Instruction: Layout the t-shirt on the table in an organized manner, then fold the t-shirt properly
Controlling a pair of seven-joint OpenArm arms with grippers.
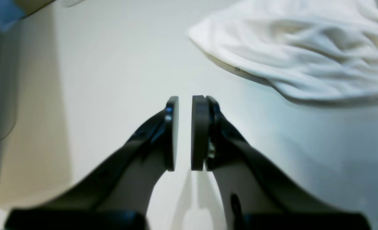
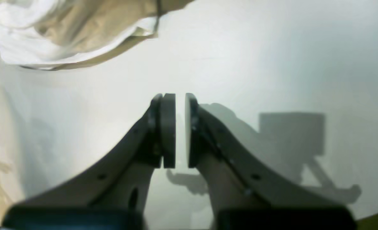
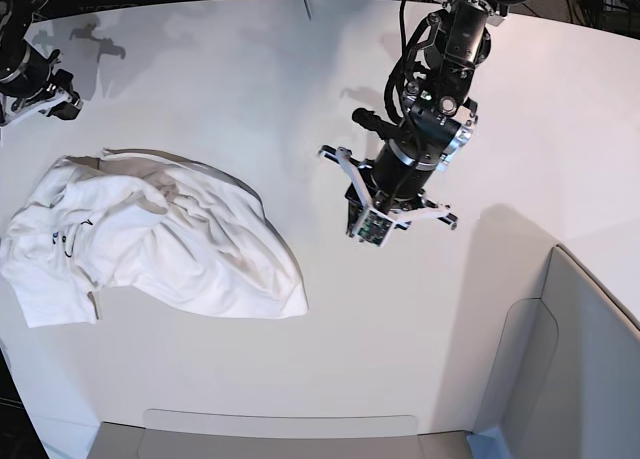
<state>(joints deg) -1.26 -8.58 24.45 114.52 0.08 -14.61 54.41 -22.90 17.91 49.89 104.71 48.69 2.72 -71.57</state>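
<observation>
The white t-shirt (image 3: 150,244) lies crumpled in a heap on the left part of the table (image 3: 330,349), with a little dark print showing near its left end. In the left wrist view my left gripper (image 1: 185,99) hovers over bare table. Its pads stand a narrow gap apart with nothing between them, and the t-shirt (image 1: 304,54) lies ahead to the right, apart from it. My right gripper (image 2: 180,95) is also slightly open and empty above the tabletop. From there the t-shirt (image 2: 48,35) is ahead to the left, untouched.
A grey panel (image 3: 580,359) stands at the table's lower right corner, and another (image 3: 280,434) runs along the near edge. The left arm (image 3: 420,119) reaches in from the top middle. The right arm (image 3: 30,79) is at the top left corner.
</observation>
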